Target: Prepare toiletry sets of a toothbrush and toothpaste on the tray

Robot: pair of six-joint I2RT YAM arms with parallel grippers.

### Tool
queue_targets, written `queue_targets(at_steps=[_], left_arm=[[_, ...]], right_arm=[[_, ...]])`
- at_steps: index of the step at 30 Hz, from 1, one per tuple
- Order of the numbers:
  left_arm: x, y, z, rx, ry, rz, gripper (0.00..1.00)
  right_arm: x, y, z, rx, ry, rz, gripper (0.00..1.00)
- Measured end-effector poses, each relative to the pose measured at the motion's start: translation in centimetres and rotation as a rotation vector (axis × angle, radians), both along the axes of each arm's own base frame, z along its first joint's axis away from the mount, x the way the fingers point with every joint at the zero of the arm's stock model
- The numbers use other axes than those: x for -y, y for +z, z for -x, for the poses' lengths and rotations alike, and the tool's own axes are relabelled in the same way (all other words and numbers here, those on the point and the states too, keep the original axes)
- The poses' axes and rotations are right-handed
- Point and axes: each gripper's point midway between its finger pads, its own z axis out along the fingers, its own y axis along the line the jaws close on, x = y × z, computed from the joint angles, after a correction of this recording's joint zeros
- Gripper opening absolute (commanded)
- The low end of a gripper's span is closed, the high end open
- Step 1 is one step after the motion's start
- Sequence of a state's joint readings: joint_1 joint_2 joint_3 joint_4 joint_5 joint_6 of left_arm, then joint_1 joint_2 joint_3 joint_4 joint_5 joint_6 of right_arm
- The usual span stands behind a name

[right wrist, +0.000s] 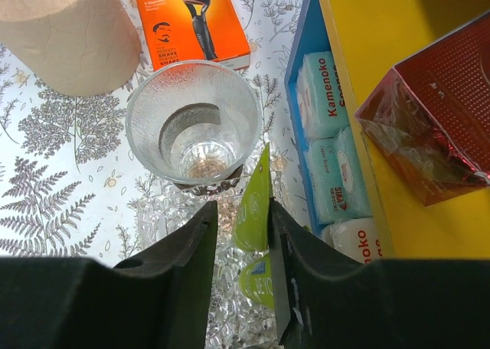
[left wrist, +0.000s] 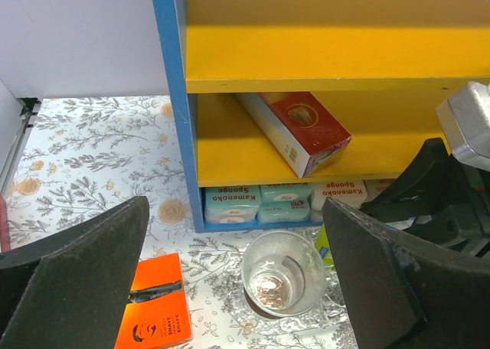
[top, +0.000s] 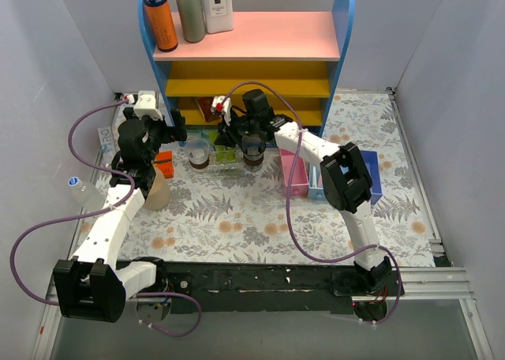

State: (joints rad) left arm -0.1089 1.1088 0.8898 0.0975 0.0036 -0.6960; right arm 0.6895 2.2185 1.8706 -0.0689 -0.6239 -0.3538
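Note:
A lime-green toothpaste tube (right wrist: 254, 200) stands on edge between the fingers of my right gripper (right wrist: 241, 207). It leans on the right finger, with a gap to the left one, and the jaws stand apart. Below it a second green tube (right wrist: 256, 278) lies on the clear textured tray (right wrist: 164, 219). A see-through cup (right wrist: 191, 123) stands at the tray's far end. From above, the tray (top: 225, 166) holds two cups (top: 199, 153) with the tubes (top: 226, 155) between them. My left gripper (left wrist: 237, 265) hangs wide open above the left cup (left wrist: 283, 276), holding nothing. No toothbrush shows clearly.
The blue and yellow shelf (top: 245, 68) stands right behind the tray, with sponge packs (left wrist: 260, 200) and a red box (left wrist: 302, 131) in it. An orange razor box (left wrist: 157, 311) and a paper roll (right wrist: 69, 35) lie left of the tray. Pink and blue bins (top: 304, 178) sit to its right.

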Motion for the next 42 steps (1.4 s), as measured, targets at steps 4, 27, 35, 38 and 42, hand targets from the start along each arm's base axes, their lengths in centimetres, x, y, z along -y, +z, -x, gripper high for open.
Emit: queue_targets(at_steps=[4, 27, 35, 38, 42], left_arm=[[0.2, 0.0, 0.0, 0.000, -0.011, 0.001, 0.98], [0.6, -0.6, 0.1, -0.010, -0.032, 0.001, 0.98], [0.6, -0.5, 0.2, -0.006, -0.033, 0.002, 0.98], [0.6, -0.5, 0.2, -0.005, -0.033, 0.003, 0.98], [0.6, -0.4, 0.2, -0.004, -0.033, 0.003, 0.98]], right_arm=[[0.0, 0.0, 0.0, 0.001, -0.001, -0.002, 0.44], [0.4, 5.2, 0.6, 0.075, -0.004, -0.072, 0.53], [0.9, 5.3, 1.0, 0.074, -0.009, -0.069, 0.54], [1.2, 5.6, 1.3, 0.078, -0.014, -0.070, 0.54], [1.5, 6.2, 1.5, 0.088, -0.021, -0.079, 0.54]])
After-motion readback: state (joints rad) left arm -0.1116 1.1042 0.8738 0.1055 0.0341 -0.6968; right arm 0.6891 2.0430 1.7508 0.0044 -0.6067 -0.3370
